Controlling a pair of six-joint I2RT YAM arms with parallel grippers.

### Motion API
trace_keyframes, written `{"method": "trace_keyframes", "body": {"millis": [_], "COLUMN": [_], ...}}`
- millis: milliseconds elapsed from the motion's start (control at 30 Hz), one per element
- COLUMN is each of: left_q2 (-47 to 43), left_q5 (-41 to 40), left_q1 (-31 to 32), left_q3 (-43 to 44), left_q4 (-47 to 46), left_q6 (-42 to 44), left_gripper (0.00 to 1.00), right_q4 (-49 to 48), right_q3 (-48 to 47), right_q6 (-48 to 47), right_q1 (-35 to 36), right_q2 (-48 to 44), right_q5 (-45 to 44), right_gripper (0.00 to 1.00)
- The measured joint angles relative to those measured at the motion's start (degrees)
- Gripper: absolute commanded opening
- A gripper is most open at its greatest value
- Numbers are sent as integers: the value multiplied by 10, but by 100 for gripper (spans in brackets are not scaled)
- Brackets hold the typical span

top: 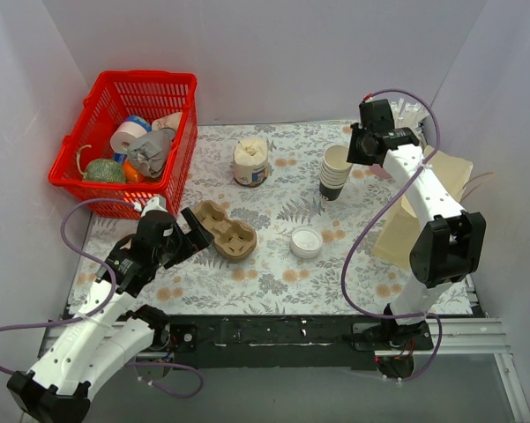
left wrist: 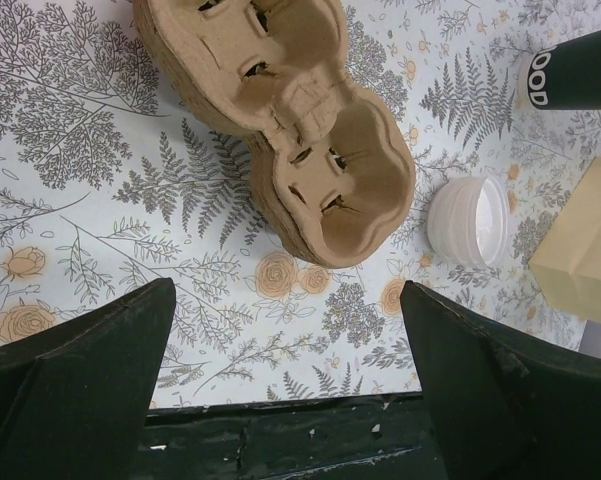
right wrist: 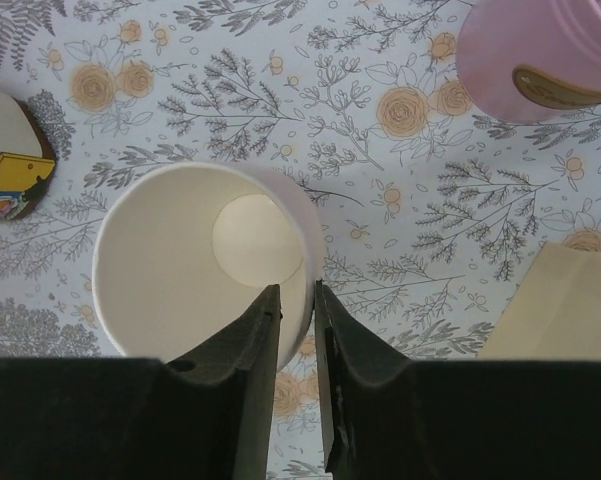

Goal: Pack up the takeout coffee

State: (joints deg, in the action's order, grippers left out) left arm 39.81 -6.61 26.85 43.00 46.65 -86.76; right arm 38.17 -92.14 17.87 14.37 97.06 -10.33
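Right pincer (right wrist: 296,288) narrow, one finger inside and one outside the rim of the top cup in the stack of cups (top: 336,172); a firm grip cannot be confirmed. Left pincer (left wrist: 288,290) wide, above the counter (top: 273,273) near the cardboard carrier (left wrist: 320,170). White plastic lid (top: 306,241) sits on the counter between carrier and paper bag (top: 390,240), untouched.

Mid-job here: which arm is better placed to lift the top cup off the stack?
Right. The right gripper has its fingers either side of the top cup rim, one inside, one outside. The left gripper hangs open by the cardboard carrier, well away from the stack.
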Motion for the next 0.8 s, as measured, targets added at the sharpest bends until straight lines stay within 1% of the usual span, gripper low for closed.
{"method": "trace_keyframes", "body": {"millis": [33, 67, 100, 167, 233, 267, 533, 800], "left_q2": [2, 4, 5, 5, 5, 5, -1, -3], "left_q5": [0, 0, 0, 0, 0, 0, 1, 6], "left_q1": [0, 0, 0, 0, 0, 0, 0, 0], "left_q3": [0, 0, 0, 0, 0, 0, 0, 0], "left_q4": [0, 0, 0, 0, 0, 0, -3, -6], "left_q6": [0, 0, 0, 0, 0, 0, 0, 0], "left_gripper": [98, 98, 98, 98, 98, 98, 98, 98], "right_q4": [1, 3, 5, 8, 13, 16, 25, 24], "right_q3": [0, 0, 0, -1, -5, -7, -39, -63], "right_q6": [-1, 0, 1, 2, 6, 6, 10, 17], "right_q1": [-1, -2, -3, -5, -7, -7, -8, -9], "right_q2": [1, 2, 2, 2, 2, 2, 2, 2], "right_q5": [0, 0, 0, 1, 2, 2, 6, 34], "right_gripper": [24, 13, 10, 7, 6, 2, 1, 1]}}
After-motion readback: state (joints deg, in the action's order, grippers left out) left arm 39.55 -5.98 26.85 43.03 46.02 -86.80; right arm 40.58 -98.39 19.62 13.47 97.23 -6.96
